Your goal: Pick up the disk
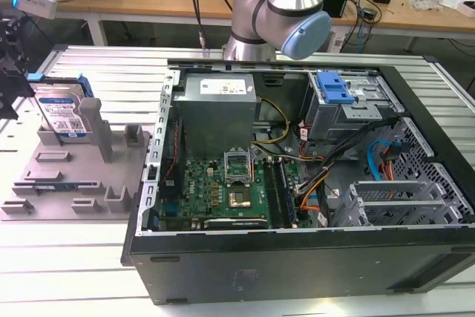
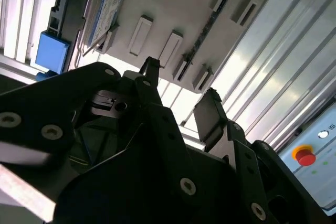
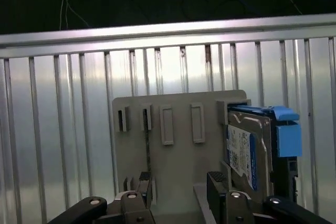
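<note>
Ribbed aluminium surface (image 1: 74, 280) carries everything: a grey fixture tray (image 1: 82, 183) toward the exterior view's left, and an open computer case (image 1: 297, 265) just beside it. We see the disk (image 1: 63, 115) standing on edge in a slot at the tray's end farther from the exterior camera. We judge that the slot props it upright so its top edge and broad faces can be reached from above.

In the first wrist view the claw (image 3: 179, 182) is released, its fingers (image 3: 216, 184) spread with nothing between them. It faces the tray, and the disk sits off to one side of the gap, apart from both fingers.

Room looks open above the disk and on its side away from the case. The tray's upright posts (image 1: 104, 135) crowd its lower edge, and its blue side rails (image 3: 286, 135) stand proud of the metal.
</note>
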Available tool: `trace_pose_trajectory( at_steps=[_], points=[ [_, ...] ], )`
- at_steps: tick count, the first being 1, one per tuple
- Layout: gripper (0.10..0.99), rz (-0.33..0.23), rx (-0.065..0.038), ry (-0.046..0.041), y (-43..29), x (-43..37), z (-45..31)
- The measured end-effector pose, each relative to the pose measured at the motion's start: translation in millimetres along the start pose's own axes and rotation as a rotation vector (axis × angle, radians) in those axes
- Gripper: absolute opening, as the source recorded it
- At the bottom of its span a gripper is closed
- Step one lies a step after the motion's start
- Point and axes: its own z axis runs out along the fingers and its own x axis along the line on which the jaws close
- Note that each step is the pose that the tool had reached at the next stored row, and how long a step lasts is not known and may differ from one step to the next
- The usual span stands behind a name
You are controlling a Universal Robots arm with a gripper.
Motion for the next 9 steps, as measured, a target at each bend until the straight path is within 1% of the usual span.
trace_pose_trajectory(
  at_steps=[5, 7, 8, 9],
  points=[
    [0.541, -0.004, 0.000, 0.0002, 0.2, -0.5, 0.0],
    [0.541, -0.005, 0.000, 0.0022, 0.7, -9.8, -0.1],
    [0.541, -0.007, 0.000, 0.0030, 1.1, -16.5, -0.1],
    [0.541, -0.014, 0.001, 0.0043, 2.0, -29.4, -0.1]
  ],
)
